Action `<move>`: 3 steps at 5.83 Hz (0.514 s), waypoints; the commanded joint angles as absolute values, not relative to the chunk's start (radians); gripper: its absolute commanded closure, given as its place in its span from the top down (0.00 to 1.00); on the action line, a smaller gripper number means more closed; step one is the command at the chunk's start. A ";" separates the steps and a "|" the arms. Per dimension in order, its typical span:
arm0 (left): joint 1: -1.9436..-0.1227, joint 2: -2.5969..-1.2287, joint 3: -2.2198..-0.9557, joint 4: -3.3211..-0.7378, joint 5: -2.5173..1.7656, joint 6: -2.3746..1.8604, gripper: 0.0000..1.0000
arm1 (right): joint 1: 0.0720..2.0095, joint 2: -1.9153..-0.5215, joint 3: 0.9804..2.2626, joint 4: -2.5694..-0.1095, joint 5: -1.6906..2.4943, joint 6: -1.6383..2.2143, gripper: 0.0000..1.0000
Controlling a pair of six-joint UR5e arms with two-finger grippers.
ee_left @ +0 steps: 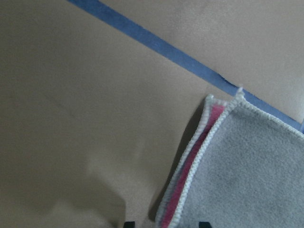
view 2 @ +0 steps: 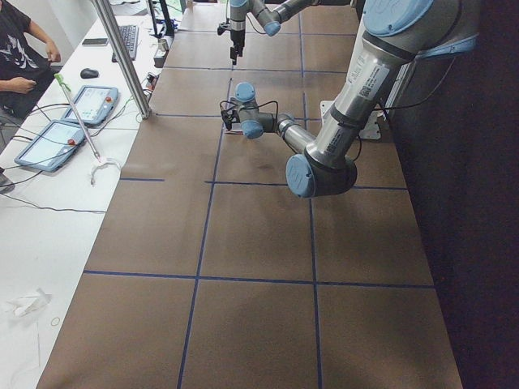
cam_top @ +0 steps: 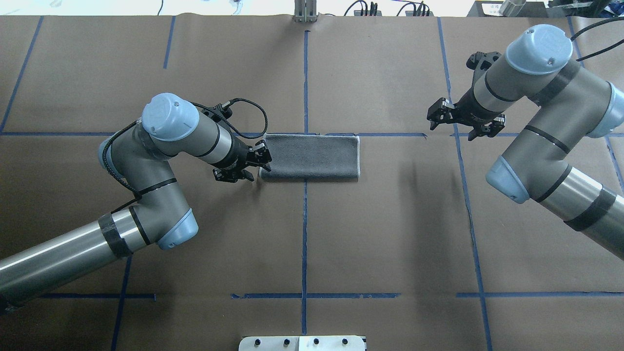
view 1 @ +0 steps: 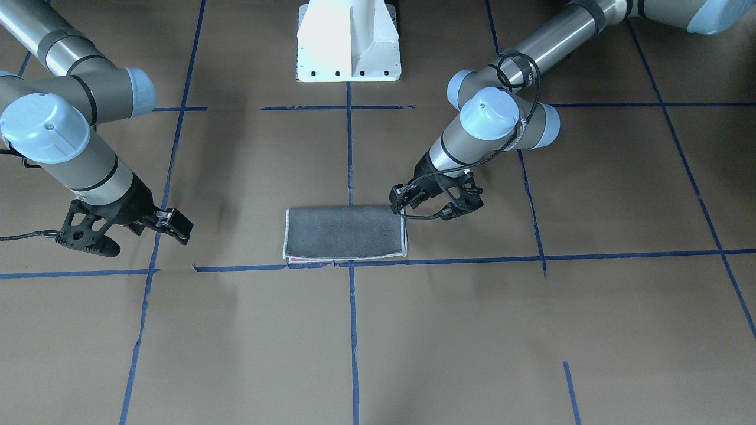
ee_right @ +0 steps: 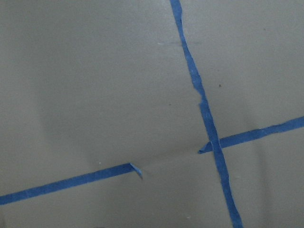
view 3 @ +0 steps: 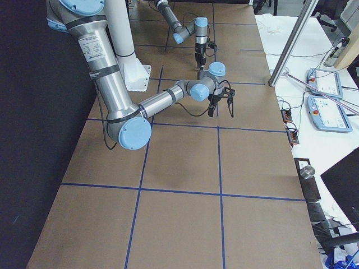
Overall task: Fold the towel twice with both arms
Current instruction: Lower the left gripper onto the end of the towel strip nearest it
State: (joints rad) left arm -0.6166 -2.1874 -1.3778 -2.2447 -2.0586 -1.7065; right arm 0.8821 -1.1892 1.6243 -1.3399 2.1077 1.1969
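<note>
Gaping, left gripper (cam_top: 252, 165) hangs beside the towel (cam_top: 312, 157); right gripper (cam_top: 457, 124) (also spread) overhangs tape (ee_right: 209, 128).

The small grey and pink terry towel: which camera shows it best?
Overhead exterior: the towel lies whole, folded, grey face up. Front-facing shows it with a pink sliver. Left wrist shows one corner only. Side views: too small to tell; right wrist, not at all.

The towel (cam_top: 310, 157), folded once into a flat grey rectangle with a whitish stitched edge and pink showing between its layers, lies at the overhead view's centre, with the silver-grey left arm (cam_top: 146, 180) bent low at its left end and the right arm (cam_top: 536, 141) raised at upper right.
</note>
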 commanded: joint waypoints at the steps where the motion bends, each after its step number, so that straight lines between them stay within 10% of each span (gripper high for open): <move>1: -0.615 -2.200 -1.356 -2.244 -2.059 -1.706 0.55 | 0.882 -1.189 1.629 -1.341 2.109 1.198 1.00; 3: -0.614 -2.201 -1.356 -2.244 -2.059 -1.707 0.47 | 0.882 -1.189 1.631 -1.341 2.109 1.198 1.00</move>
State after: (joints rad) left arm -0.6141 -2.2006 -1.3568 -2.2443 -2.0586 -1.7062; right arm 0.8820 -1.1890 1.6295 -1.3407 2.1091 1.1980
